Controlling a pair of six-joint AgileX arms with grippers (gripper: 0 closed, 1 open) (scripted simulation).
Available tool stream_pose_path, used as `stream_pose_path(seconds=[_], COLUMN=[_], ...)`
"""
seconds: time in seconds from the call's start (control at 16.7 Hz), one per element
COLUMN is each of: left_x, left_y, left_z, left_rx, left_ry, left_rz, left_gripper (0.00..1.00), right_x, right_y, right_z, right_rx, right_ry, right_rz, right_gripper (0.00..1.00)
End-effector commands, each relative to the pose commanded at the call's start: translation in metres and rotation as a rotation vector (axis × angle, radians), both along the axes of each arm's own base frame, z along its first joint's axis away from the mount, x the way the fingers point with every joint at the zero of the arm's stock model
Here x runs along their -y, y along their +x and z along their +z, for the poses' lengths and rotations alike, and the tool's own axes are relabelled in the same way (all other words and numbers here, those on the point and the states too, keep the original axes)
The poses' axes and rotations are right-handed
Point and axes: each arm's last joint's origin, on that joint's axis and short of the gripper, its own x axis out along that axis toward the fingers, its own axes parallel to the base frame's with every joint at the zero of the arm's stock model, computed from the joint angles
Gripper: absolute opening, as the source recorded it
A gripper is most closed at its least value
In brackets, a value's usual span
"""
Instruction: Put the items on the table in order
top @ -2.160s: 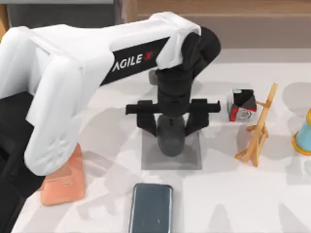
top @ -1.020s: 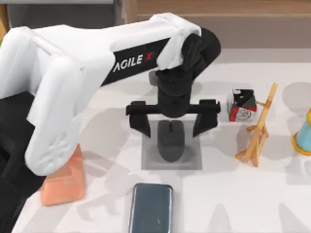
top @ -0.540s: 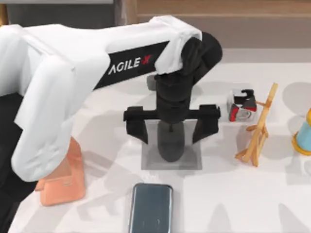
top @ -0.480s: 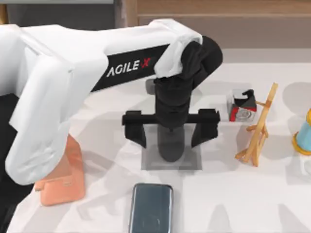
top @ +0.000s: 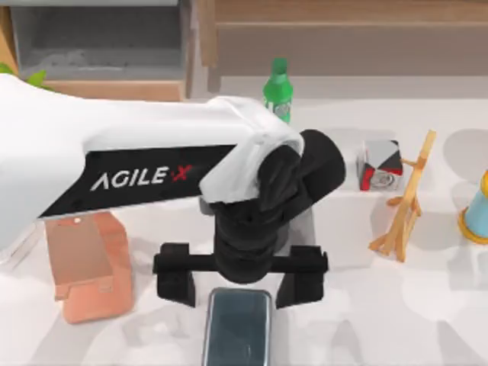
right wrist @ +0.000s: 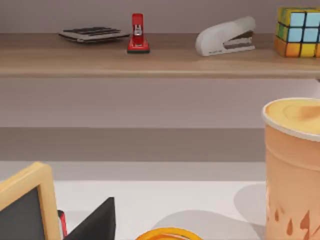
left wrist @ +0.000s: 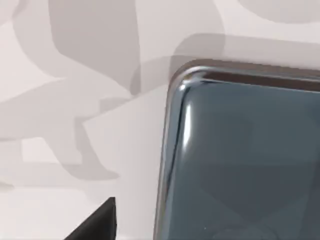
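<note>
A dark blue-grey glossy smartphone (top: 238, 329) lies flat near the front edge of the white table (top: 381, 305). My left gripper (top: 239, 279) hovers open over the phone's far end, with one black finger (top: 177, 282) off each side of it. In the left wrist view the phone (left wrist: 240, 160) shows close up with its rounded corner, and one fingertip (left wrist: 97, 224) is apart from it. The left arm's wrist covers the table's middle. In the right wrist view one finger (right wrist: 95, 224) of the parked right gripper stands far to the side, nothing in it.
A grey mat (top: 306, 229) peeks out from under the left arm. A salmon pouch (top: 84, 263) lies at the left. A green bottle (top: 278, 88) stands at the back. A red-and-white cube (top: 379, 165), a wooden easel (top: 404, 202) and a blue-yellow object (top: 479, 210) stand at the right.
My left gripper opened and let go of the black mouse on the grey mat. It then rose and moved towards the front edge, and now hangs over the phone.
</note>
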Motion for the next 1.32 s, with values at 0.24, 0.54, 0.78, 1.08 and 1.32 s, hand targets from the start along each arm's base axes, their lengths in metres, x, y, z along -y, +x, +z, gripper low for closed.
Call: stream_pose_path(seconds=[0.24, 0.54, 0.78, 1.08, 1.32], left_x=[-0.011, -0.013, -0.012, -0.011, -0.013], left_y=[-0.042, -0.05, -0.048, -0.048, -0.048], left_z=[0.016, 0.019, 0.01, -0.032, -0.051], left_rx=[0.042, 0.055, 0.055, 0.055, 0.055], left_ry=[-0.055, -0.074, -0.074, -0.075, -0.074], left_rz=[-0.061, -0.083, -0.082, -0.083, -0.083], left_gripper=[1.0, 1.0, 1.0, 1.0, 1.0], right_x=[0.0, 0.0, 0.0, 0.0, 0.0], right_y=[0.0, 0.0, 0.0, 0.0, 0.0], right_z=[0.0, 0.0, 0.0, 0.0, 0.0], right_rx=[0.0, 0.0, 0.0, 0.0, 0.0], right_ry=[0.0, 0.0, 0.0, 0.0, 0.0], right_rz=[0.0, 0.0, 0.0, 0.0, 0.0], right_gripper=[1.0, 1.0, 1.0, 1.0, 1.0])
